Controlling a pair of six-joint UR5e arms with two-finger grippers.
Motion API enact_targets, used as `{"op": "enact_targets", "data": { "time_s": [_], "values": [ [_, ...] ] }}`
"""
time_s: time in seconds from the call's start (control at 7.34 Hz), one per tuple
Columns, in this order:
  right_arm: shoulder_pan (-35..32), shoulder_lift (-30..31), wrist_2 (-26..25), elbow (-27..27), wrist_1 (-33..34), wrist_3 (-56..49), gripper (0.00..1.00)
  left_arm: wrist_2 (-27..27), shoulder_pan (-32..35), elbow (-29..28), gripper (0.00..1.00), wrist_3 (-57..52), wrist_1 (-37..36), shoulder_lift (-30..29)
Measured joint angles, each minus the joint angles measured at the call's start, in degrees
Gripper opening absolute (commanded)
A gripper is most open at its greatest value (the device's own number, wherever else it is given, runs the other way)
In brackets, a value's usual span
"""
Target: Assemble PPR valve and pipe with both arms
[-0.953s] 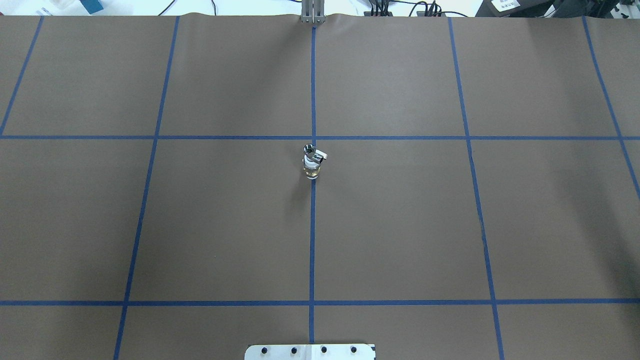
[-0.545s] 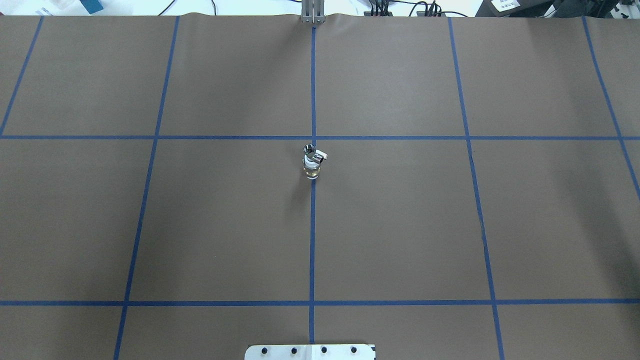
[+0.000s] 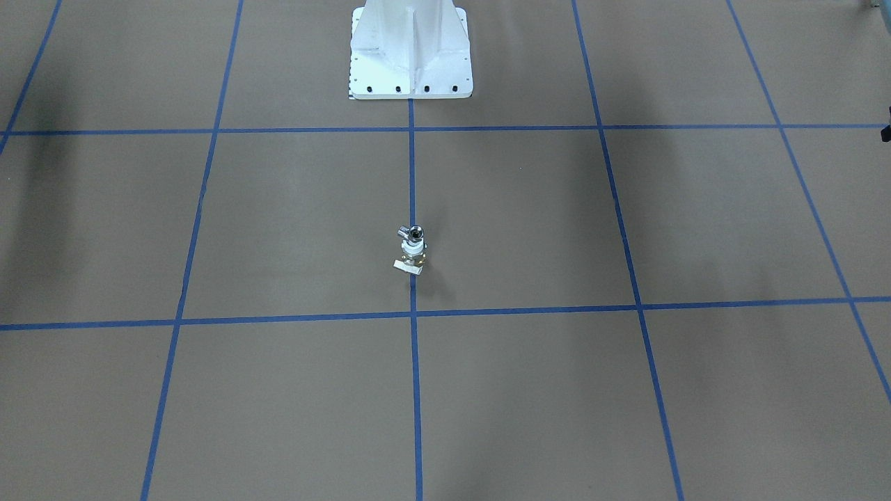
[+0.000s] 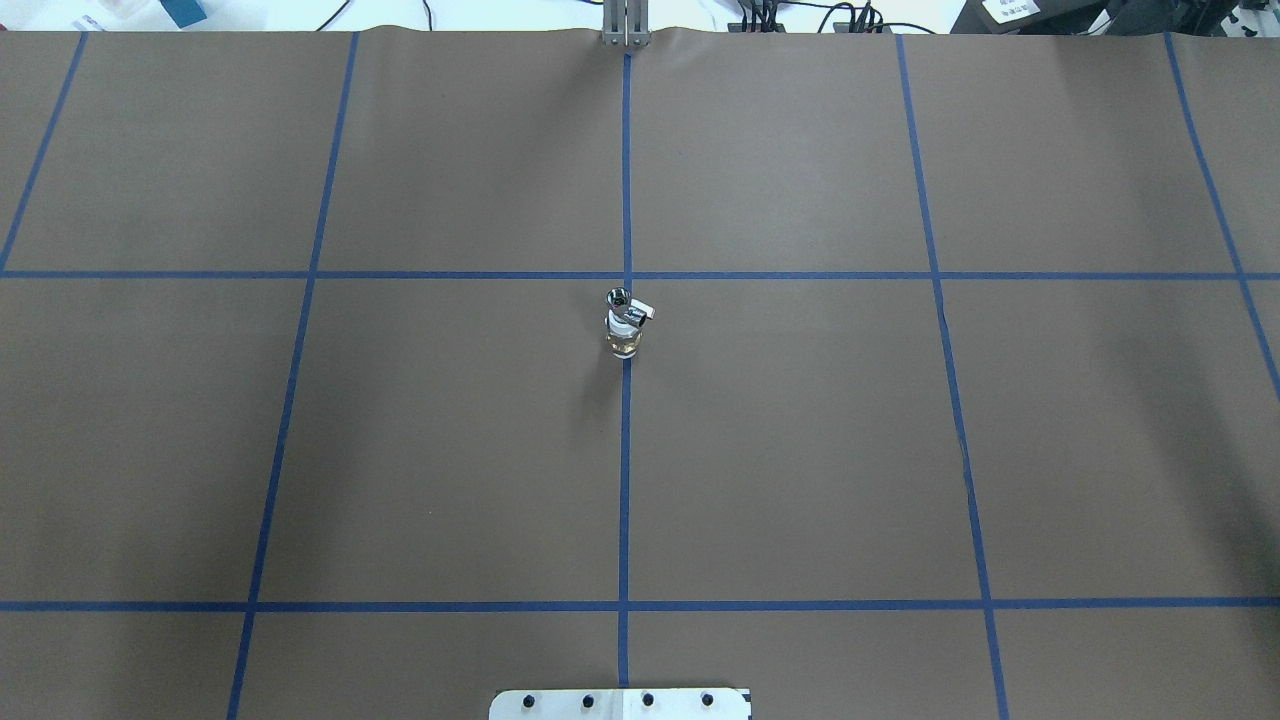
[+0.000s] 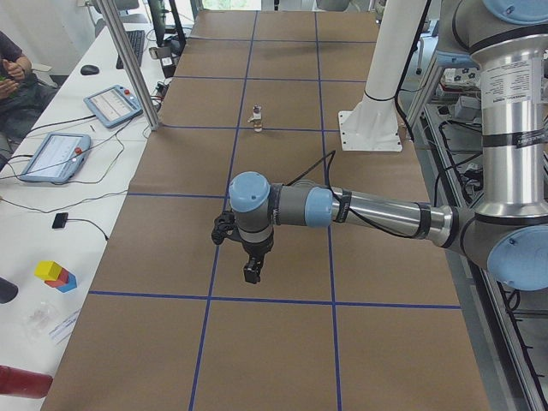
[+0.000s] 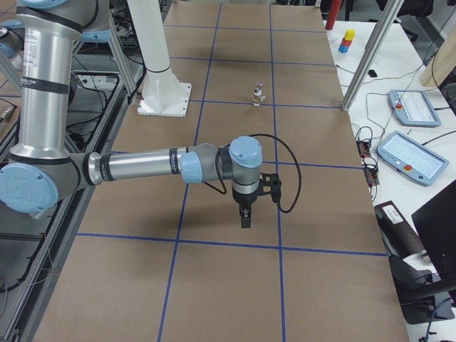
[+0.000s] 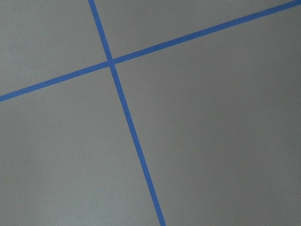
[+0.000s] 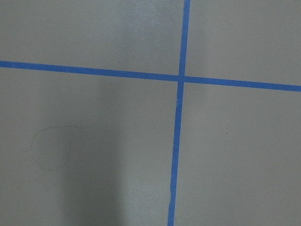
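Standing upright on the worktop (image 4: 800, 450): one PPR valve (image 4: 622, 338), set on the central blue tape line (image 4: 624, 480), well apart from the one white pedestal (image 3: 411, 49). No pipe is seen on top of the valve or touching it. Two arms are counted, the left arm (image 5: 368, 210) and the right arm (image 6: 142, 165), each stretched out low over the worktop, well apart from the valve. Two grippers are counted, the left gripper (image 5: 251, 276) and the right gripper (image 6: 246, 222), both pointed downward; whether either is wide or narrow cannot be told. Two control tablets (image 5: 111, 104) are noted on the side bench.
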State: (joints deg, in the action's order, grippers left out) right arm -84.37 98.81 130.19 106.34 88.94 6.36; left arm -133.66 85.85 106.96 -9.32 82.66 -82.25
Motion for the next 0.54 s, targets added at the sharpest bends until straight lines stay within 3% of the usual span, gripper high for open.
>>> {"op": "enact_targets", "data": {
  "time_s": [0.27,0.54],
  "values": [
    [0.0,0.3,0.0,0.0,0.2,-0.1,1.0,-0.5,0.0,-0.5,1.0,2.0,0.1,-0.3],
    [0.0,0.4,0.2,-0.2,0.4,-0.1,1.0,-4.5,0.0,-0.6,1.0,2.6,0.1,-0.1]
  ]
}}
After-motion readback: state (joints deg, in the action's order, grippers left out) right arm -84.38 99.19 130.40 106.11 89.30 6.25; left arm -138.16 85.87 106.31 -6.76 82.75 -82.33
